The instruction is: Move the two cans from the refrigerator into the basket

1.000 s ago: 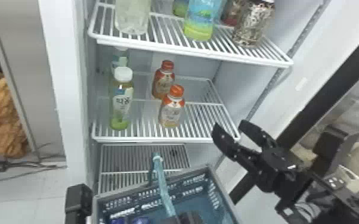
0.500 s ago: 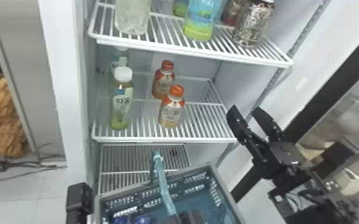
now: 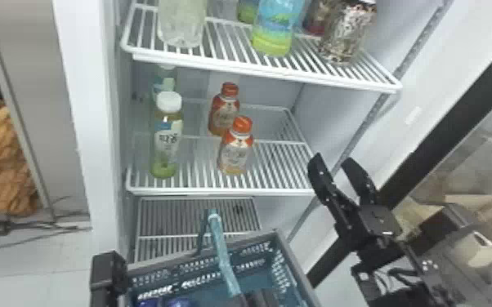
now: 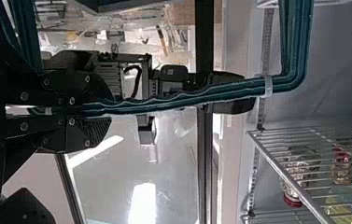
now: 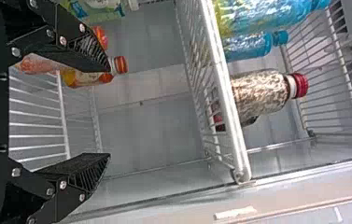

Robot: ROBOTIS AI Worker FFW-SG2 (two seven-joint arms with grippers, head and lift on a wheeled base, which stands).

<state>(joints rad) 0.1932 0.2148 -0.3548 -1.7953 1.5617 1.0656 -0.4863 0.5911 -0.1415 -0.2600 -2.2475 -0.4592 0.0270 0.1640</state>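
In the head view my right gripper [image 3: 331,160] stands open beside the middle shelf's front right corner, right of two small orange-capped bottles [image 3: 235,153]. The right wrist view has the right gripper [image 5: 108,112] with its jaws wide apart and nothing between them; orange-capped bottles [image 5: 87,78] lie past one finger. My left gripper [image 3: 253,299] is at the lower end of the teal handle of the basket [image 3: 294,267]. It is shut on that handle, as the left wrist view shows at the gripper [image 4: 102,110]. Blue items [image 3: 180,302] lie in the basket, partly cut off.
On the middle shelf [image 3: 220,191] a tall white-capped bottle [image 3: 166,141] stands left of the orange-capped ones. The upper shelf [image 3: 265,75] overhangs it and holds several bottles. A white refrigerator wall [image 3: 81,122] rises left of the basket; a black door frame [image 3: 453,106] slants behind the right arm.
My right gripper has shifted right and slightly up, away from the orange-capped bottles, and turned a little. The left gripper still holds the basket handle in nearly the same place.
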